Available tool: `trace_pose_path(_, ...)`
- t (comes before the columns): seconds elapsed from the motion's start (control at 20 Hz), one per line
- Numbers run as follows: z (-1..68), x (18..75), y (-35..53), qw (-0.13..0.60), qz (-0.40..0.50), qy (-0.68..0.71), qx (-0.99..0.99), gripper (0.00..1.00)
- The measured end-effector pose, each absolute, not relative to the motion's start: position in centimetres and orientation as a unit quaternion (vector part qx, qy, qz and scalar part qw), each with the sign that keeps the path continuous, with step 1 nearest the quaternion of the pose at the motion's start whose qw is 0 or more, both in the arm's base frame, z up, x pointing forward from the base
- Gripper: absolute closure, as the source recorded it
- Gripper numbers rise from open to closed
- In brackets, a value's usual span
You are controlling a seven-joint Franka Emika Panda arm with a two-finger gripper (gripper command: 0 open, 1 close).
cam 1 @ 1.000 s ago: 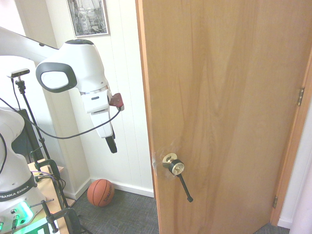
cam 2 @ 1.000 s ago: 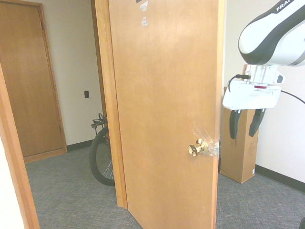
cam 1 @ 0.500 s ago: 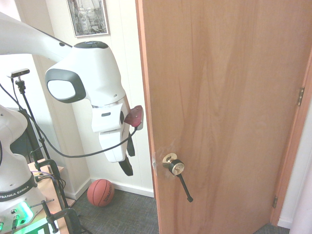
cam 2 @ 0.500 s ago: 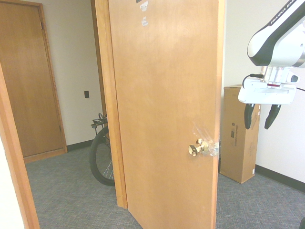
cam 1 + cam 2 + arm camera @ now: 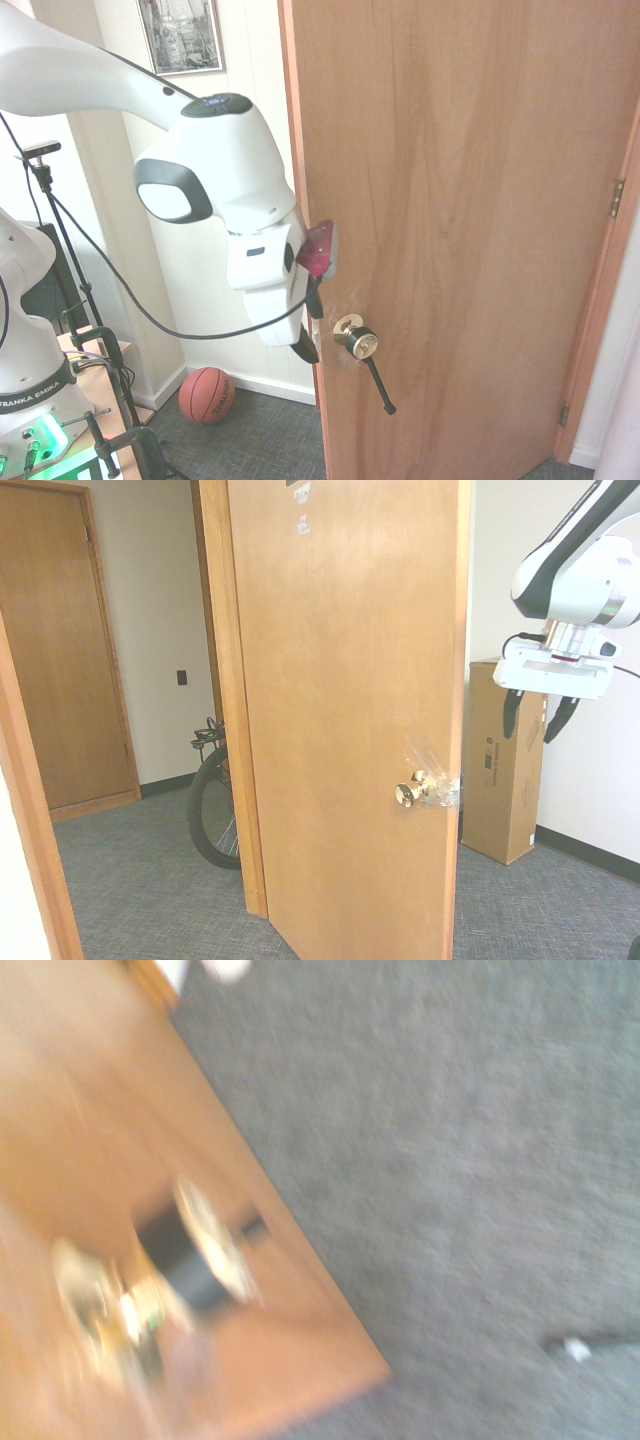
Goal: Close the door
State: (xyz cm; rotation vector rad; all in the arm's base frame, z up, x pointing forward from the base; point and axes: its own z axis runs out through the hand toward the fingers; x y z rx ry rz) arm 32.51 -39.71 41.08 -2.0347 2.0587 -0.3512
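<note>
The door point(image 5: 470, 240) stands ajar, its brass knob point(image 5: 361, 343) near its free edge. Beside that knob, toward the robot, hangs the pincer point(image 5: 539, 715), released, its two fingers point(image 5: 512, 714) spread apart and pointing down.

A basketball point(image 5: 207, 395) rests on the carpet point(image 5: 265, 440), near the foot of the panelled wall point(image 5: 250, 300). A framed picture point(image 5: 181, 35) is mounted on that wall, at its upper part. A carton point(image 5: 500, 770) stands upright on the carpet (print on one side, too small to read). A bicycle wheel point(image 5: 212, 815) is partly hidden. A dark wall plate point(image 5: 182, 678) is fixed beside another door point(image 5: 60, 650).
</note>
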Motion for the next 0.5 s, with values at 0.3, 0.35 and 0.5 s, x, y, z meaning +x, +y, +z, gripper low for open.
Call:
trace_pose_path(0.3,38.1,37.1,-39.7,0.184,-0.114,0.677,-0.704,0.0)
trace_pose_path(0.35,38.1,37.6,-38.7,0.192,-0.11,0.662,-0.716,0.0)
trace_pose_path(0.5,37.6,38.1,-35.4,0.2,-0.116,0.636,-0.736,0.0)
